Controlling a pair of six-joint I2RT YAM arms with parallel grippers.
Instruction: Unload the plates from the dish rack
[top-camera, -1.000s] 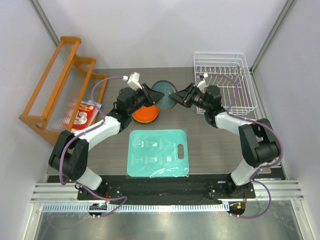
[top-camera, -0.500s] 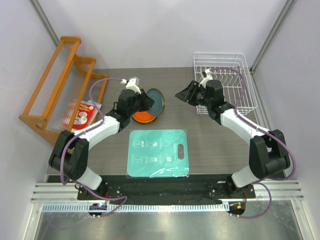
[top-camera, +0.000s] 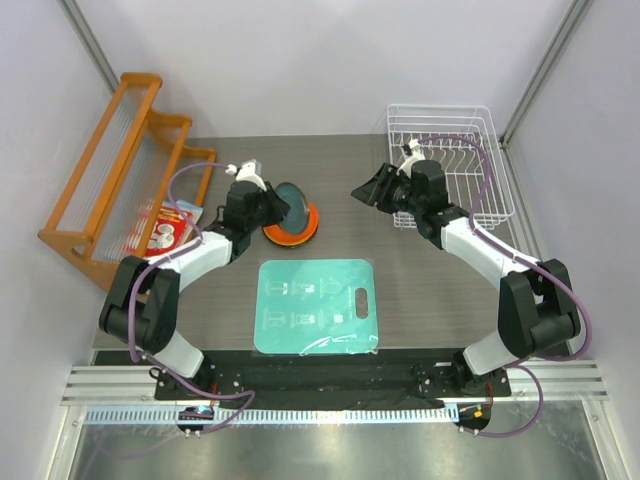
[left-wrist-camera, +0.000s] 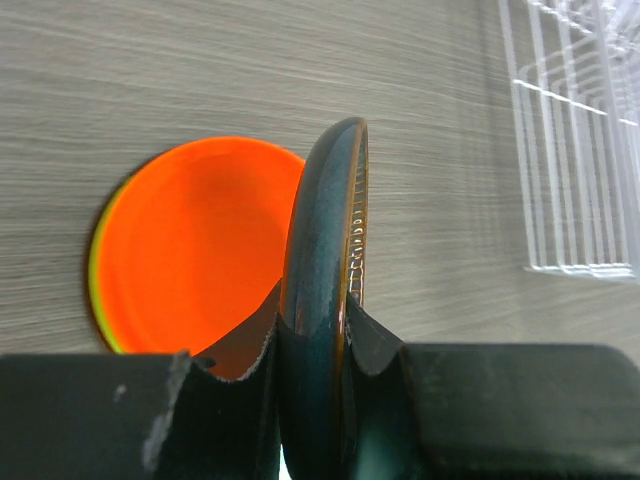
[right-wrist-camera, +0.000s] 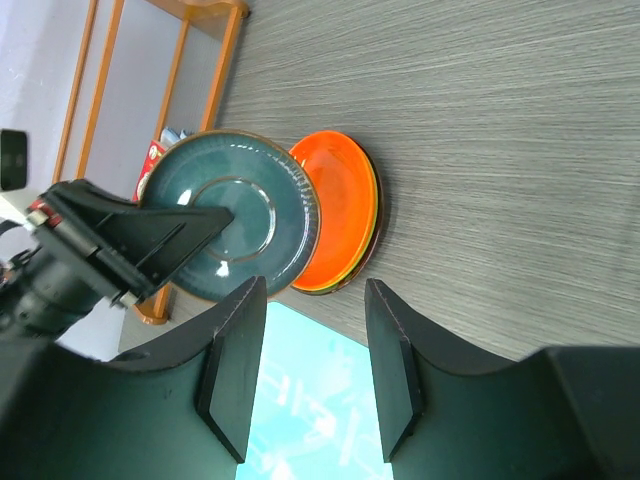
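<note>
Left tool (left-wrist-camera: 315, 330): clamped on the rim of the blue-teal plate (left-wrist-camera: 320, 220), one finger on each face.
Blue-teal plate: held on edge, tilted, over the far-left part of the stack on the surface (top-camera: 420, 280); whether its lower rim touched the stack could not be told.
Right tool (right-wrist-camera: 310, 370): jaws apart with nothing between them, hanging just left of the dish rack (top-camera: 440, 107) and pointing toward the stack.
Stack: the orange plate (left-wrist-camera: 190, 240) lay flat on top, left of centre at the far half of the surface.
Left wrist view only: the blue-teal plate seen edge-on, a thin profile with a brownish rim line; a sliver of the lime green plate (left-wrist-camera: 95, 290) showed along the orange plate's left edge; a corner of the dish rack's white wires stood at upper right.
Right wrist view only: the blue-teal plate's full glazed face with its inner ring, the left tool's dark finger lying across it, and a dark red plate (right-wrist-camera: 374, 240) rim peeking out at the bottom of the stack.
Top view only: the whole layout, with the stack and the dish rack well apart.
Dish rack: at the far right corner of the surface; white wires and upright tines; every plate seen was outside it.
Teal mat (top-camera: 316, 305): flat on the surface, near the arm bases, between the two arms.
Wooden rack (top-camera: 110, 180): slanted, at the far left; a printed packet (top-camera: 165, 228) lay at its foot.
</note>
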